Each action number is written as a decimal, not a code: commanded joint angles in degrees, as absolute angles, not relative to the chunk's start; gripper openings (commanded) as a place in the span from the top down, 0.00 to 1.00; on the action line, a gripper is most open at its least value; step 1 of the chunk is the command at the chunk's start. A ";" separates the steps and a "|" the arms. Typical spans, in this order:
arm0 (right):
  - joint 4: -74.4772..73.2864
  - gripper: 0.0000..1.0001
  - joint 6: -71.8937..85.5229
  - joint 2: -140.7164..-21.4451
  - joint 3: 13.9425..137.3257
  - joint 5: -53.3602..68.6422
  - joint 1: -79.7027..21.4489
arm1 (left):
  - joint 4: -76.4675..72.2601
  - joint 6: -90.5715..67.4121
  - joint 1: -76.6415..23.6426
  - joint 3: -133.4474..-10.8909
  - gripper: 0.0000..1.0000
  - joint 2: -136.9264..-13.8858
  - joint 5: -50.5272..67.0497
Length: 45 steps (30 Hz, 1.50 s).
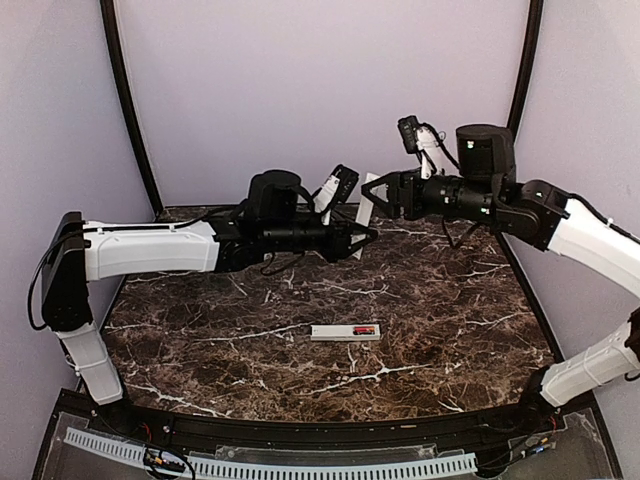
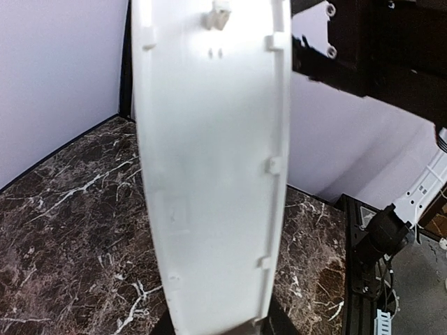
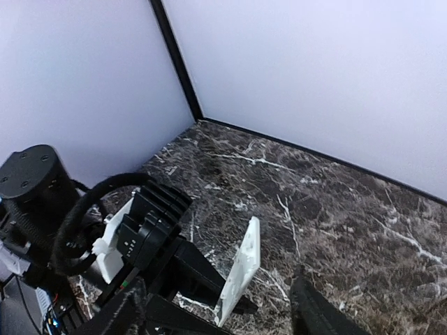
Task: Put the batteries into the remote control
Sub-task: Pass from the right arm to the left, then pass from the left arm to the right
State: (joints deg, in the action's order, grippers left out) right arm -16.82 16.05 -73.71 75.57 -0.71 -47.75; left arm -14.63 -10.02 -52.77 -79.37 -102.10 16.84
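White cover strip (image 1: 363,214) upright, lower end pinched by left gripper (image 1: 367,236). Right gripper (image 1: 370,197) level with the strip's upper part, fingers (image 3: 318,314) spread wide, gripping nothing. Remote control (image 1: 338,332) flat on marble table (image 1: 200,350), well apart from both pairs of fingers, nearer the arm bases; red battery (image 1: 365,329) at one end.
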 commanded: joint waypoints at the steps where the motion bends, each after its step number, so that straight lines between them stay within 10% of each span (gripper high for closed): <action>1: -8.90 0.22 2.52 -65.07 69.71 17.51 -43.65 | -20.60 -5.62 -52.65 -75.09 0.79 -95.20 24.99; 6: -3.86 0.02 -3.19 -61.11 65.71 36.25 -41.41 | -24.52 -4.85 -52.93 -72.57 0.79 -92.79 35.66; 15: -2.37 0.04 -2.24 -66.49 68.35 48.29 -41.08 | -29.06 -6.55 -54.12 -71.37 0.80 -91.92 43.95; 31: 4.48 0.59 4.08 -72.70 68.37 54.93 -41.26 | -30.67 -7.34 -54.70 -71.48 0.80 -92.47 44.63; 39: 4.75 0.51 4.42 -74.55 69.00 54.80 -42.04 | -31.06 -7.51 -54.73 -71.78 0.80 -92.83 44.75; 45: 6.14 0.68 5.16 -75.68 69.12 55.47 -42.36 | -31.17 -7.60 -54.71 -71.74 0.80 -92.91 44.92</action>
State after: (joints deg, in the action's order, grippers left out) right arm 3.88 4.19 -74.94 67.68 54.50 -41.76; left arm -29.12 -7.33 -54.33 -72.23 -93.95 43.66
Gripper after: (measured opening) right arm 0.377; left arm 0.275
